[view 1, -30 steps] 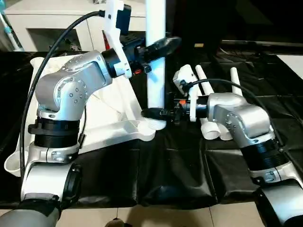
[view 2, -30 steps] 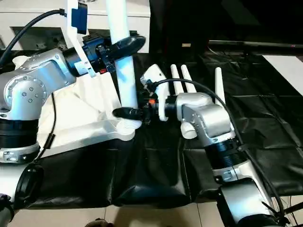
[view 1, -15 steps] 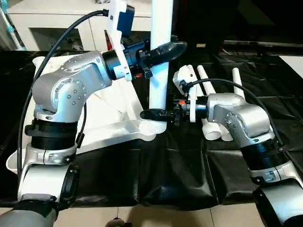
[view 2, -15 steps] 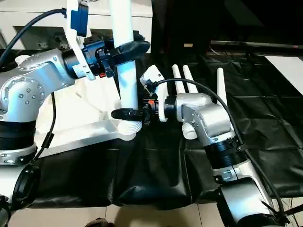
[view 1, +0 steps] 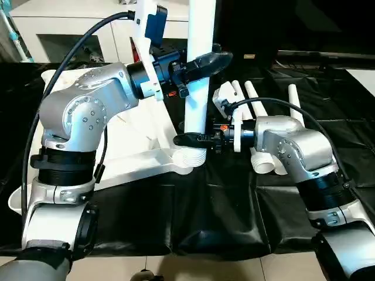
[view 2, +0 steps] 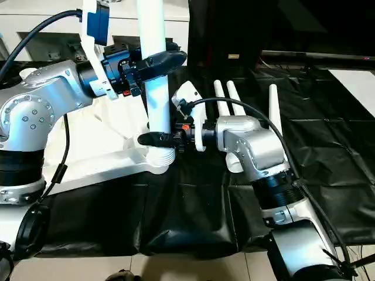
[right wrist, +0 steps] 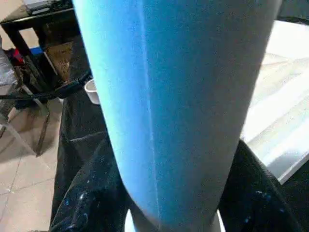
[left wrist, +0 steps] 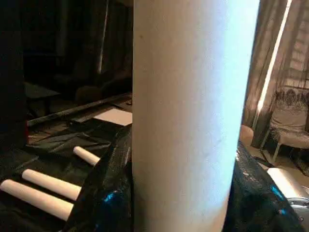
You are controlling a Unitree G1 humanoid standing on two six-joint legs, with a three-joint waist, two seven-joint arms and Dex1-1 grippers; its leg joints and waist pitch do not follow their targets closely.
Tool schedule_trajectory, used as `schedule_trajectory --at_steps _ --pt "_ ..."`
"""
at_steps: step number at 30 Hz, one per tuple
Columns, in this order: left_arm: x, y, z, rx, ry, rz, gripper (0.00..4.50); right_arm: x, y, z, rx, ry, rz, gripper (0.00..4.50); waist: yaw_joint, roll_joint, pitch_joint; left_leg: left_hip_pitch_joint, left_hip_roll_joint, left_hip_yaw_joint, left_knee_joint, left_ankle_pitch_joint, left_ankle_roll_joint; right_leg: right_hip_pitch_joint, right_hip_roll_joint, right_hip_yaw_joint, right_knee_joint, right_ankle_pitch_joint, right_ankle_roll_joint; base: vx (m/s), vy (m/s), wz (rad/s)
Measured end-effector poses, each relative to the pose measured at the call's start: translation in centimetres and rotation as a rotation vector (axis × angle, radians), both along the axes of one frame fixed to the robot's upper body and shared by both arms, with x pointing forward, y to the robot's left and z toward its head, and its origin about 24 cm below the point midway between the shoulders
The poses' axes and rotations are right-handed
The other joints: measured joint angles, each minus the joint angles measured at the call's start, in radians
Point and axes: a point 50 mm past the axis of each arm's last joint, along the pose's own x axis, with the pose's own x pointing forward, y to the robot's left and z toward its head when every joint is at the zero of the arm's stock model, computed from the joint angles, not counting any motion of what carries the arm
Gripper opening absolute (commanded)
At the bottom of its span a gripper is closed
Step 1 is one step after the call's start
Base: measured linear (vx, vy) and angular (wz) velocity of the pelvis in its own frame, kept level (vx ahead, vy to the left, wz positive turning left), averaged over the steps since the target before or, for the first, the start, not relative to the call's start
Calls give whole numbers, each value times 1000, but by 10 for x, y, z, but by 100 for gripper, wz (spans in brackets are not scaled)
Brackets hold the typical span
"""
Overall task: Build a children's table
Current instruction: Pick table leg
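At frame centre the right gripper (view 1: 188, 139) pinches the ribbed foot of the upright white tapered plastic leg (view 1: 197, 88), steadying it in the air above the rimmed white tabletop's (view 1: 137, 153) corner; higher, the left gripper (view 1: 206, 60) clamps its shaft; three spare legs (view 1: 252, 93) lie beyond.

The upright leg (view 1: 198, 88) and the table top (view 1: 137, 137) are seen in plain white, as are the three spare legs (view 1: 266, 126). The big table is covered by a glossy black sheet (view 1: 222, 205). Silver forearms (view 1: 88, 108) with black fingers (view 1: 208, 60) are shown. A blue part (view 1: 153, 23) is seen on the white wrist bracket.
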Motion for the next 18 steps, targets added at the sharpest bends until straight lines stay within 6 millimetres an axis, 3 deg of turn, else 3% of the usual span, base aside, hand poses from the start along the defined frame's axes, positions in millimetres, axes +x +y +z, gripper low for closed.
schedule_trajectory --at_steps 3,5,18 --pt "1 0 0 -1 3 2 175 0 0 0 0 0 0 193 0 0 0 0 0 0 0 0 0 0 0 0 0 0 0 0 0 0" --pt "1 1 0 -4 5 4 231 0 0 0 -1 0 -3 191 0 0 0 0 0 0 0 0 0 0 0 0 0 0 0 0 0 0" --pt "0 10 7 -92 39 -22 328 1 -4 2 28 2 -27 188 1 0 0 0 0 0 0 0 0 0 0 0 0 0 0 0 0 0"
